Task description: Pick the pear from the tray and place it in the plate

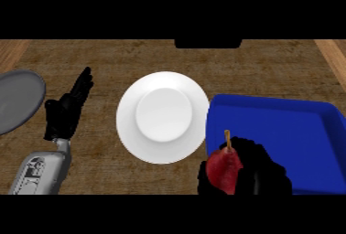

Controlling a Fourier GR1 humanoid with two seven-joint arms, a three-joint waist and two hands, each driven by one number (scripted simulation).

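A red pear with a thin stem is held up above the near left corner of the blue tray. My right hand is curled round it from the right and behind, with the thumb at the pear's left side. The white plate lies just left of the tray and holds nothing. My left hand rests open, fingers pointing up, to the left of the plate.
A grey round dish lies at the far left edge. The brown counter has wooden strips at both far corners. A dark object sits at the top edge, behind the plate.
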